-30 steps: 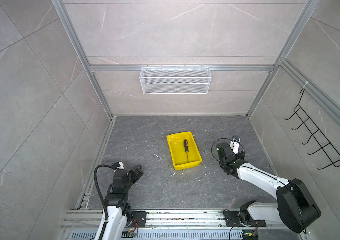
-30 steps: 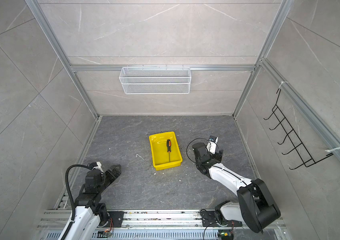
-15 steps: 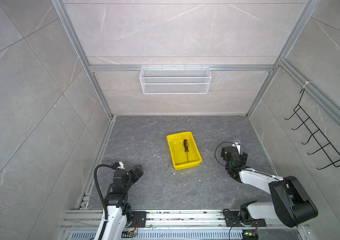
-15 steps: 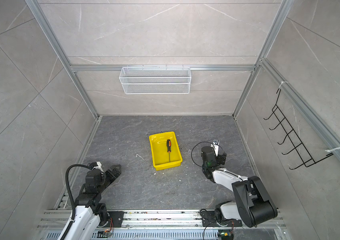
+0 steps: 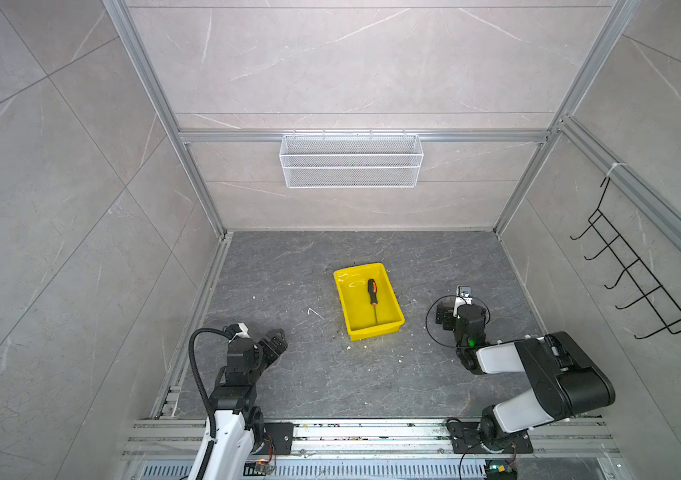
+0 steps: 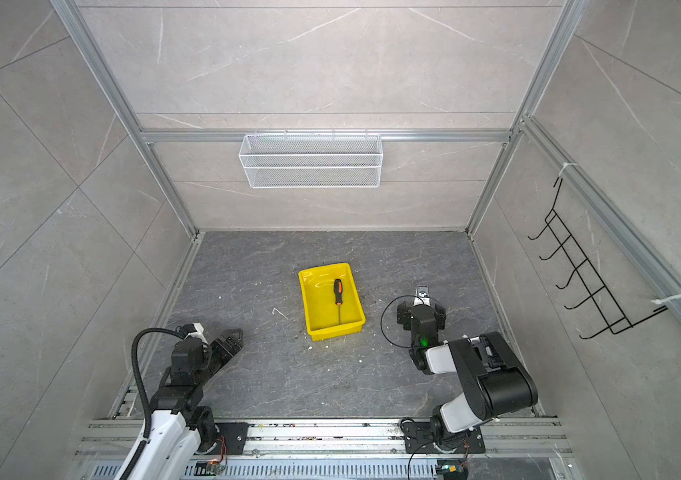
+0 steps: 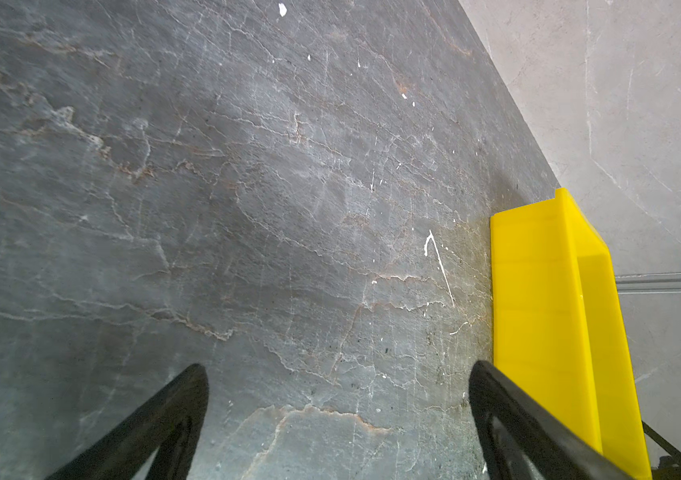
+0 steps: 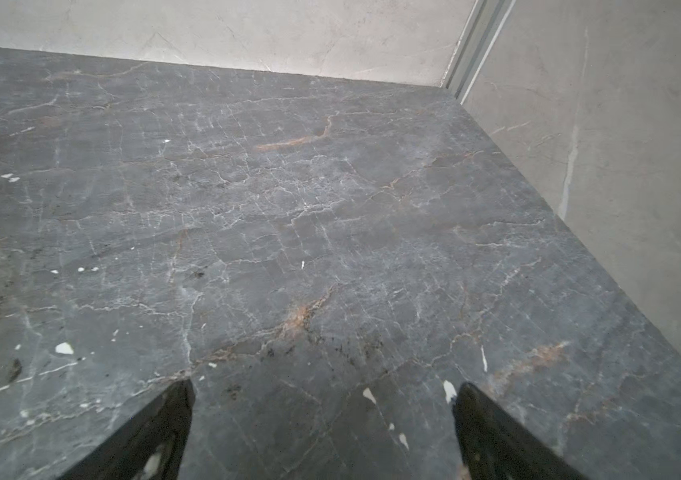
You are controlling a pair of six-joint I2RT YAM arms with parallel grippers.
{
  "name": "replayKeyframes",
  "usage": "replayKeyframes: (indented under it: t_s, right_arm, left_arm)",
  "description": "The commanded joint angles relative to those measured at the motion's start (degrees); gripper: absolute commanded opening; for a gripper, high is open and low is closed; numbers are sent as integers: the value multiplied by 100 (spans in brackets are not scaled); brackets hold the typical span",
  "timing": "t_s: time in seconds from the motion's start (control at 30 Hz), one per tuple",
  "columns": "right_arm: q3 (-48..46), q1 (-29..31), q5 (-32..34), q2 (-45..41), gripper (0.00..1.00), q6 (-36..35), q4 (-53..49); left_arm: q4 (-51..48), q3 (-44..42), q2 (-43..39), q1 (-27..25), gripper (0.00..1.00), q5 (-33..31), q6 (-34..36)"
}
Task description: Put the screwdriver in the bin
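In both top views the screwdriver (image 5: 372,293) (image 6: 338,291), black-handled with an orange stripe, lies flat inside the yellow bin (image 5: 372,330) (image 6: 336,330) at mid-floor, its shaft pointing toward the front. My right gripper (image 5: 461,318) (image 6: 421,314) hovers low to the right of the bin, apart from it. The right wrist view shows the right gripper (image 8: 324,390) open over bare floor. My left gripper (image 5: 274,338) (image 6: 234,336) rests at the front left. It is open (image 7: 338,374) and empty, with the bin's outer wall (image 7: 538,291) beside one finger.
A white wire-mesh basket (image 5: 351,162) hangs on the back wall. A black hook rack (image 5: 629,282) is mounted on the right wall. Aluminium rails (image 5: 372,432) run along the front edge. Small white flecks dot the dark stone floor (image 5: 330,374).
My right arm has pulled back toward the front and folded in. The left arm and the screwdriver have stayed put.
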Motion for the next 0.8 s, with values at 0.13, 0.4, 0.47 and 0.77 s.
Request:
replayKeyframes:
  t_s: [0.13,0.4,0.47,0.77]
  right_arm:
    - [127,-44,-196,-20,100,-126,465]
    - [135,-50,-205,-23,100,-124,452]
    - [135,-48,-206,-23,100,-124,456]
    - [135,-52,-221,-29,100,-124,447]
  left_arm:
    - [300,40,175,11,100,-46,-102]
    - [585,544,522,11,100,-938,535]
    - [635,1003,631,11,100,-1408,1210]
    - [3614,339,1555,11,100,-2264,3964]
